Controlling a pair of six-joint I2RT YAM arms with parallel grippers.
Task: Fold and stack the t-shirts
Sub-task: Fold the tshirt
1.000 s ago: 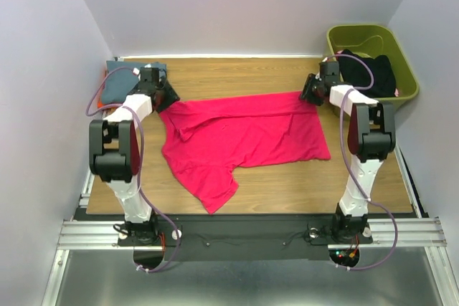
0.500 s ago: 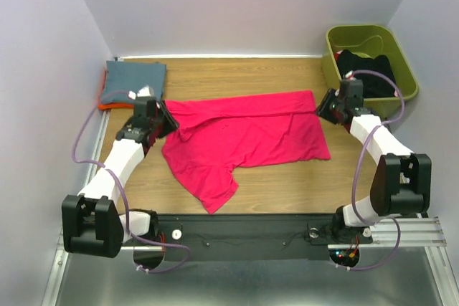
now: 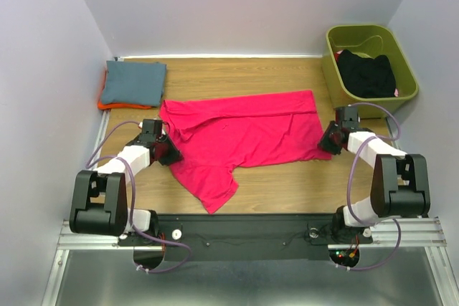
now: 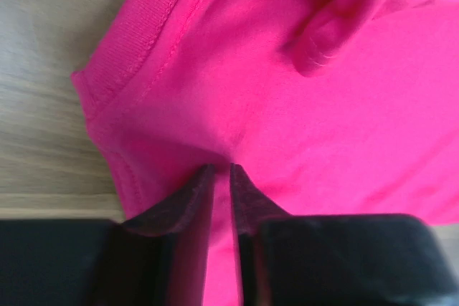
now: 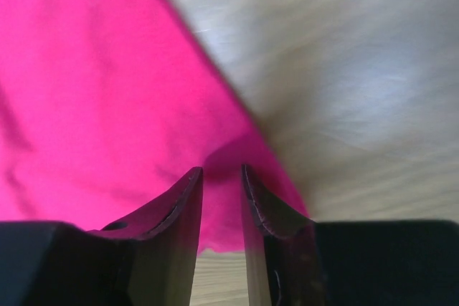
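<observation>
A magenta-pink t-shirt [image 3: 244, 134] lies spread out in the middle of the table. My left gripper [image 3: 168, 153] is low at its left edge, by the sleeve; in the left wrist view the gripper [image 4: 222, 171] is pinched on a thin ridge of pink cloth [image 4: 301, 91]. At the shirt's near right corner my right gripper [image 3: 328, 142] is also low. Its jaws [image 5: 222, 171] stand a little apart, with the pink corner [image 5: 107, 91] puckered between them. A folded slate blue-grey shirt [image 3: 133, 82] rests on an orange one [image 3: 107, 106] at the far left.
An olive-green bin [image 3: 401, 69] at the far right corner holds a black garment [image 3: 366, 73]. Bare wooden table [image 3: 287, 184] runs along the near edge in front of the shirt. Pale walls close in the left, the right and the back.
Both arms have swung from the shirt's far corners toward the near side and dropped to its left edge and near right corner. Both sets of jaws have narrowed. The far edge lies much as before.
</observation>
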